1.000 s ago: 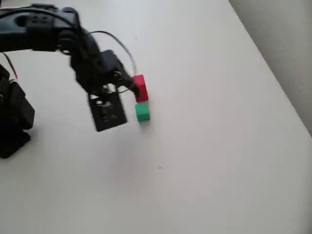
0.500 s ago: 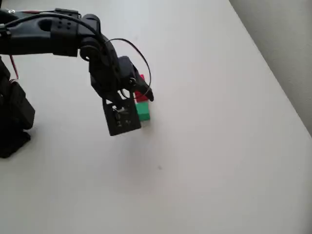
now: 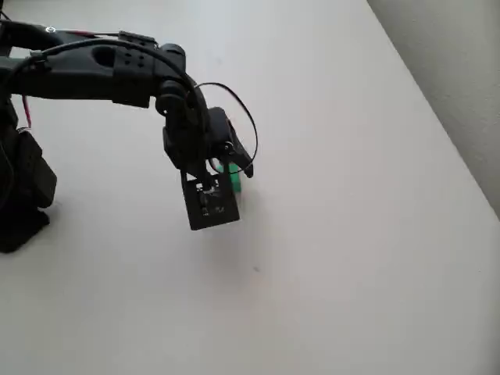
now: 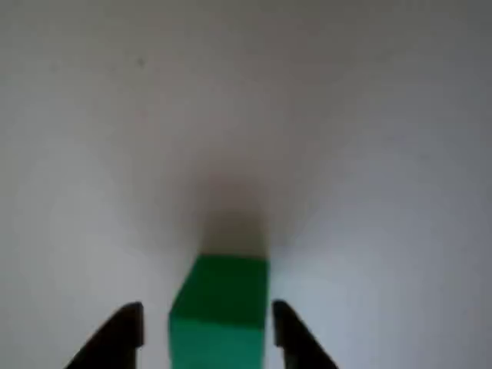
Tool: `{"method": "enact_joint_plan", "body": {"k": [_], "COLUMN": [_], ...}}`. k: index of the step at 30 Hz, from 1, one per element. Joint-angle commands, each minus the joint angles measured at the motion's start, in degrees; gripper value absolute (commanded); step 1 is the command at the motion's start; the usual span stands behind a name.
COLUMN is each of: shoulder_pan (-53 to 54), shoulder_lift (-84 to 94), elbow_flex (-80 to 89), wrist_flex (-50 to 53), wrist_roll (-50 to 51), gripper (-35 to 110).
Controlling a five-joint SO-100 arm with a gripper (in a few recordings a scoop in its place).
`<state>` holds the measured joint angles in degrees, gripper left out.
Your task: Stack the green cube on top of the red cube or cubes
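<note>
green cube (image 4: 220, 315) between spread gripper (image 4: 207, 327) fingertips on bare table (image 4: 369, 154).

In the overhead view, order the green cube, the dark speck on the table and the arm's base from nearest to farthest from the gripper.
1. green cube, between the fingers of the gripper.
2. dark speck, lower on the table.
3. arm's base, at the far left.

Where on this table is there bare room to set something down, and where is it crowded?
Bare: the table right of the green cube out to its edge, and the whole near strip below the gripper. Crowded: the left side, taken by the arm and its base, and the spot around the cube, with fingers on either side.
</note>
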<state>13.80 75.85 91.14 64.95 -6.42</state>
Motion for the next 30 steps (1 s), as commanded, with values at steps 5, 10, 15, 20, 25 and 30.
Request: {"method": "enact_joint_plan", "body": {"k": [5, 10, 15, 20, 25, 30], "shoulder_pan": [0.79, 0.53, 0.62, 0.62, 0.00, -1.23], "shoulder_lift": [-0.62, -1.05, -0.18, 3.60, 7.56, 12.48], "elbow_flex": [-3.96, -4.04, -6.06, -7.21, -8.70, -8.96], "wrist_flex": [-0.97, -0.97, 1.32, 4.31, 7.91, 11.07], "wrist_roll": [-0.18, -0.09, -0.09, -0.09, -0.09, -0.09], "gripper": [6, 1, -1, -1, -1, -1]}}
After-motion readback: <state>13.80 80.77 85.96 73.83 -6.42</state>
